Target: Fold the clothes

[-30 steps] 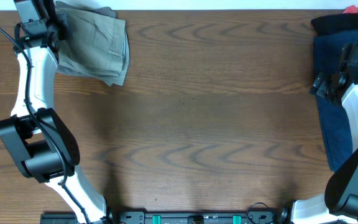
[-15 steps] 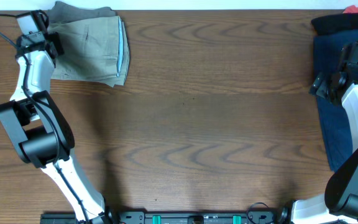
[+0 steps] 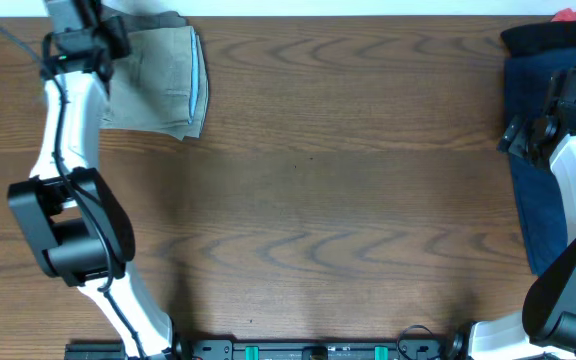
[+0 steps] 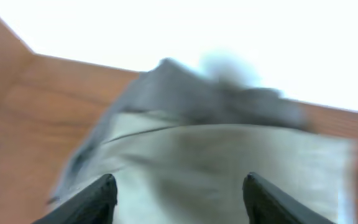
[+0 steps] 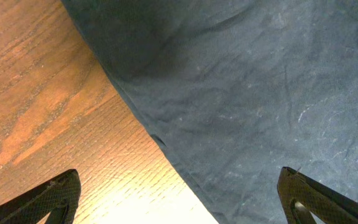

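left wrist view blurred: left pincer spread, one khaki shorts just beneath it, one grey garment beyond. right pincer spread above one navy garment, edges cut off.

Dark brown wood-grain table fills the overhead view, grain in long wavy bands running 9 to 3 o'clock. Thin white strip along the far edge at 12 o'clock; wall or floor, cannot tell. Left wrist view: same white, blown out and blurred. Right wrist view: warm glare patch on the wood at 6 o'clock. Overhead light even, shadows soft.
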{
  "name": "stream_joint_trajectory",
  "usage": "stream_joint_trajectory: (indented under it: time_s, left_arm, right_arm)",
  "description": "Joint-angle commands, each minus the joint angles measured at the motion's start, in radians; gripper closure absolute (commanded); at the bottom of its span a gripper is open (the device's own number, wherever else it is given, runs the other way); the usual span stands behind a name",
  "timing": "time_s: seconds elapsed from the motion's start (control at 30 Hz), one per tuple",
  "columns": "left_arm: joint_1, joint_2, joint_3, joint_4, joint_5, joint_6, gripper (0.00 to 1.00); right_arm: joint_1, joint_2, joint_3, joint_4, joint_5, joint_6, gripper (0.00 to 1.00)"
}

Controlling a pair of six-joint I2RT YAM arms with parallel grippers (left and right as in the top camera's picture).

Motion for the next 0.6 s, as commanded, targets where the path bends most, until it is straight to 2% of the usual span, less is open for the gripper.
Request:
stream_joint_trajectory:
  time_s: [0.0, 0.17, 0.27, 0.57]
  left_arm:
    - [-0.020, 0.045, 0.014, 0.016, 0.060, -0.011, 0.41]
    - [-0.009, 0.123, 0.013, 0.045, 0.048, -0.011, 0.41]
    - [0.010, 0.174, 0.013, 0.039, -0.014, -0.011, 0.41]
    - [0.067, 0.248, 0.013, -0.078, -0.042, -0.011, 0.40]
  right_arm:
    - [-0.003, -0.010, -0.001, -0.002, 0.018, -0.008, 0.01]
    - [-0.003, -0.010, -0.001, -0.002, 0.018, -0.008, 0.01]
    - [-0.003, -0.010, -0.001, -0.002, 0.018, -0.008, 0.01]
    - [-0.003, -0.010, -0.001, -0.002, 0.018, -0.008, 0.01]
